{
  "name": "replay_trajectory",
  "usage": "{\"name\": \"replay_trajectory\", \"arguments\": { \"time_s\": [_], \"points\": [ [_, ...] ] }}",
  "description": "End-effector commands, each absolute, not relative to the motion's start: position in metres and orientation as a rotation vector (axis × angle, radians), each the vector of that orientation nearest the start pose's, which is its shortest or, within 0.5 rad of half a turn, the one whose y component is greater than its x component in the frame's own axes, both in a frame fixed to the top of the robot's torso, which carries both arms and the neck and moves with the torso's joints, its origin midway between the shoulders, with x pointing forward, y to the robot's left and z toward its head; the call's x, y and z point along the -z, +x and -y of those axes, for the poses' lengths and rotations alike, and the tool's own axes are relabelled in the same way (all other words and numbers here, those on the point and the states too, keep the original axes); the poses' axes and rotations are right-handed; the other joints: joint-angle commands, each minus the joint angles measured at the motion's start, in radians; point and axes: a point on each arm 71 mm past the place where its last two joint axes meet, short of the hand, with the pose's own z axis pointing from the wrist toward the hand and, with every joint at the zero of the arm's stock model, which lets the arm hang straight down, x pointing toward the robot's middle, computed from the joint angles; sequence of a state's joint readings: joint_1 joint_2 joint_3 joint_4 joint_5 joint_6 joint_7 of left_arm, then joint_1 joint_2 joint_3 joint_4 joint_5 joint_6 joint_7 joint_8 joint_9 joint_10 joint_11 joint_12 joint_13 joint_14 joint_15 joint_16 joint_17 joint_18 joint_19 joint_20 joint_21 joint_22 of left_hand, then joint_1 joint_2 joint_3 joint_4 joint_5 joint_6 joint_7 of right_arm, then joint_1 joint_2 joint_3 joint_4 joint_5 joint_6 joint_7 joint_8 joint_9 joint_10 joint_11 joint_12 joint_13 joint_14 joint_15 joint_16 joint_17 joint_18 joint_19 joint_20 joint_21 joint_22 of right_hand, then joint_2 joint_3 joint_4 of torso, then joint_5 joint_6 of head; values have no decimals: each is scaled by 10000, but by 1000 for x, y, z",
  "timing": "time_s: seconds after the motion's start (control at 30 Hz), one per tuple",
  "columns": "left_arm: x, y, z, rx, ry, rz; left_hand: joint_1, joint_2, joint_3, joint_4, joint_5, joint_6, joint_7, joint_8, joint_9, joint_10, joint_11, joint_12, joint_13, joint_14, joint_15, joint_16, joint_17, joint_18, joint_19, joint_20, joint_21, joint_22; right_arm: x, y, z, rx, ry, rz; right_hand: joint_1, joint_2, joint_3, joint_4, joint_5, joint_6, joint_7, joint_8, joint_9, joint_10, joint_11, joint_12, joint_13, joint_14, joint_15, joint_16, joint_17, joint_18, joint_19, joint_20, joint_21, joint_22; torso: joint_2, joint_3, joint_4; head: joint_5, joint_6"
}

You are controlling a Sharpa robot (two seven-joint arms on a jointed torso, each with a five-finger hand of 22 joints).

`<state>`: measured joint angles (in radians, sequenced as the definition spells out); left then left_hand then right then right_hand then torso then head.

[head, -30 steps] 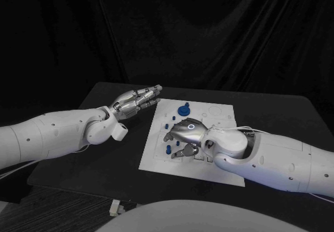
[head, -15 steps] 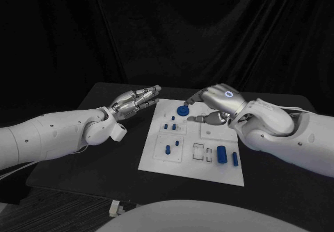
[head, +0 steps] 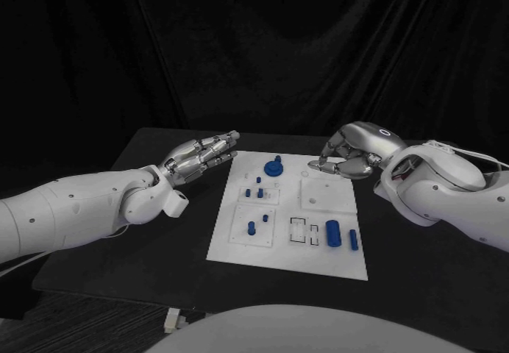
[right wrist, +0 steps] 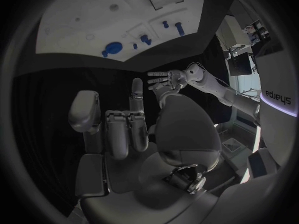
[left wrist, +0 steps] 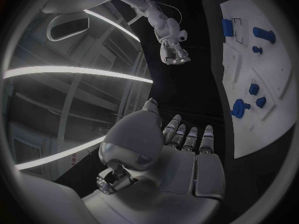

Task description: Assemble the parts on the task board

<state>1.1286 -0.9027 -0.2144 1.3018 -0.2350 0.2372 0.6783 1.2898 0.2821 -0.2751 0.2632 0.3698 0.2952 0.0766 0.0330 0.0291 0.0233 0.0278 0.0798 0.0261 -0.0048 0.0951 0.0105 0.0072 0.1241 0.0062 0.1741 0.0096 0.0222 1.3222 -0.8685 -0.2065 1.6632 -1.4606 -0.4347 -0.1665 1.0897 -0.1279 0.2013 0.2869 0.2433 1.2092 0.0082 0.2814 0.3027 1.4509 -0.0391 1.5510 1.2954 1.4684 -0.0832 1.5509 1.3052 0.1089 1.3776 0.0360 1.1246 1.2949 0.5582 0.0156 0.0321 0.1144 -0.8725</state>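
Trouble is likeliest if the curled, empty right robot hand (head: pixel 350 157) above the task board (head: pixel 288 254) descends misaligned, knocking the round blue part (head: pixel 273 168). The left robot hand (head: pixel 199 157), flat and empty, is held beside the board over the bench (head: pixel 159 243).

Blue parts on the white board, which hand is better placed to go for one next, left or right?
Probably the right. The right hand hangs over the far right edge of the task board, holding nothing. The left hand sits off the board's left side, fingers straight. The round blue part lies between them.
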Motion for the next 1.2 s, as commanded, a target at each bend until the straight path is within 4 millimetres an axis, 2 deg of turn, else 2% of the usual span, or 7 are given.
{"name": "replay_trajectory", "arguments": {
  "time_s": [0.03,0.13,0.23,0.3,0.47,0.87,1.2],
  "points": [
    [259,460,-280,18592,-7933,-15914,158,-33,414,-146,155,58,-46,158,82,-39,87,-31,-94,48,124,-105,-72,247,52,120,9,83,192,458,190,-4410,-1561,-18544,-1295,-97,-136,81,-143,540,-72,749,610,1199,-177,198,2754,1024,-117,199,2656,-303,173,-133,690,1746,-8,-13,-17,1,-2],
    [260,460,-281,18606,-7943,-15940,175,-25,426,-156,162,39,-46,154,80,-36,99,-22,-93,48,146,-105,-72,252,57,157,12,91,201,458,195,-3039,-2029,-19624,-2404,-429,-276,120,-784,997,-276,1229,1156,1199,-346,198,2754,1024,-281,199,2656,-416,483,-274,1353,1897,9,-6,-20,4,-2],
    [260,460,-281,18611,-7956,-15962,203,-13,451,-168,161,67,-26,166,85,-10,148,40,-81,48,239,-105,-72,281,62,289,16,95,211,457,200,-1613,-2570,-21049,-3046,-514,-302,125,-1488,944,-314,1102,1296,1199,-412,198,2754,1024,-417,199,2656,-531,791,-420,1952,2037,20,3,-7,2,-2],
    [260,460,-281,18616,-7952,-15939,208,-12,455,-170,164,79,-14,171,87,1,165,62,-77,48,253,-105,-72,289,64,314,17,96,216,455,201,-1166,-2684,-21761,-3065,-474,-245,121,-1541,715,-236,766,1173,1199,-352,198,2754,1024,-420,199,2656,-580,918,-440,2189,2094,20,2,0,-17,-2],
    [259,460,-282,18631,-7905,-15796,264,-24,480,-192,198,278,121,237,110,123,338,313,-32,48,261,-105,-72,390,76,452,26,115,223,454,200,-647,-2922,-22868,-3215,-301,-137,116,-1631,819,-182,415,999,1199,-298,198,2754,1024,-370,199,2656,-604,986,-384,2319,2119,26,-1,2,-84,-2],
    [260,460,-281,18705,-7880,-15737,309,-32,495,-209,262,344,176,260,116,174,420,423,-17,48,260,-105,-72,447,81,503,29,122,227,456,194,-132,-3461,-23223,-2983,-183,30,93,-1498,2145,-540,614,1206,1199,-596,198,2754,1024,-577,199,2656,-552,901,-467,2156,2056,12,-1,10,-171,-2],
    [265,458,-280,18740,-7968,-15791,327,-34,501,-216,279,352,200,265,116,192,462,461,-12,48,260,-105,-72,468,82,529,30,123,231,457,188,-372,-3204,-22869,-2615,-110,117,74,-1160,1950,-488,313,1216,1199,-570,198,2754,1024,-611,199,2656,-526,843,-569,2036,2021,21,0,9,-157,-2]
  ]
}}
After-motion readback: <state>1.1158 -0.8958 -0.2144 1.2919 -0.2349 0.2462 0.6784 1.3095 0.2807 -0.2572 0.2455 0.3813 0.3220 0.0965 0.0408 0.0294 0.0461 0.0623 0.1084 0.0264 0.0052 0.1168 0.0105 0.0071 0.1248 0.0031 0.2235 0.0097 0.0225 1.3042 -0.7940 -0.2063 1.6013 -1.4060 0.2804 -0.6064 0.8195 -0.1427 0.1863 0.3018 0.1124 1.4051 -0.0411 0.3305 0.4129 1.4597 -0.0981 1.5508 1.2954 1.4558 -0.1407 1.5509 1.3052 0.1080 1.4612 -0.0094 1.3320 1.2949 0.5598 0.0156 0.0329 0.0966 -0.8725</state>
